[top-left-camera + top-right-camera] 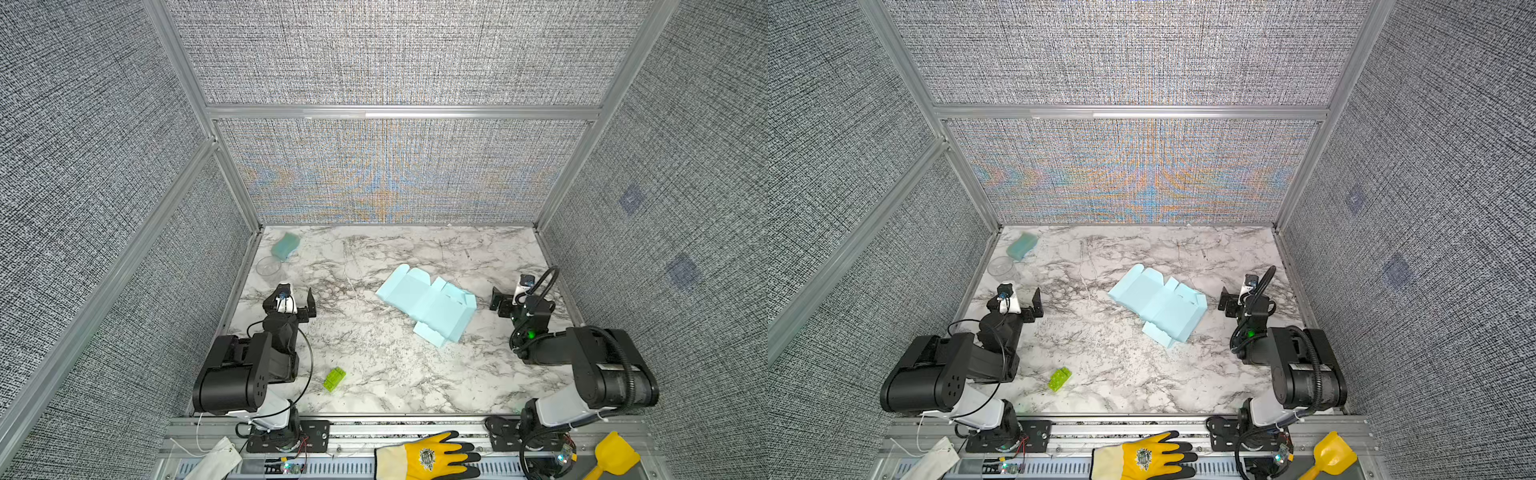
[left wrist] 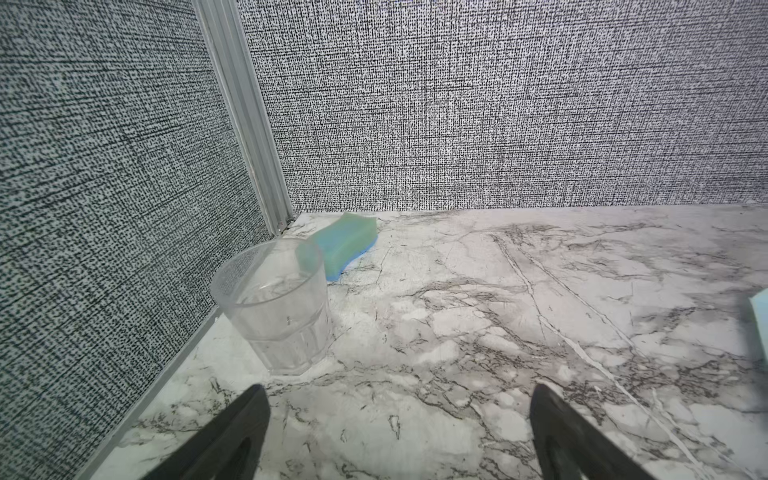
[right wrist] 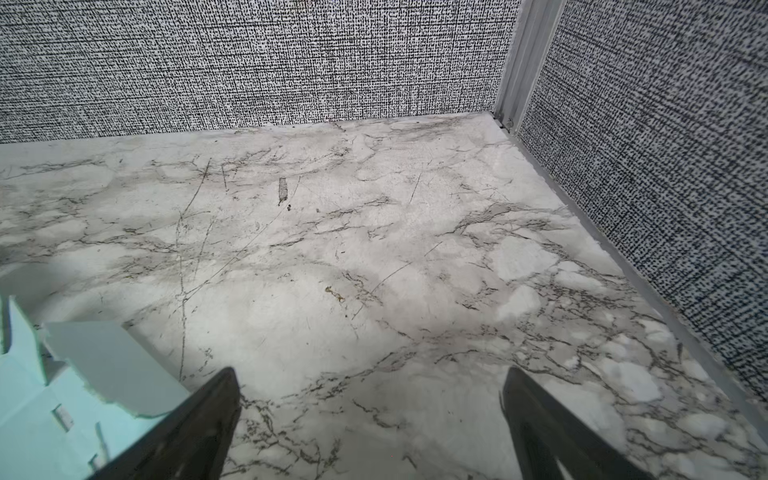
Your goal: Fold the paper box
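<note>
Lying flat right of centre on the table (image 1: 395,386), the box (image 1: 428,305) is aligned far-left to near-right. Left gripper (image 2: 399,390) and right gripper (image 3: 370,374) are seen spread wide, empty. Brick (image 1: 333,379) is shown in both top views only.

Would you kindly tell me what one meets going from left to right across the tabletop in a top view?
Glass → brick → paper box → right hand.
</note>
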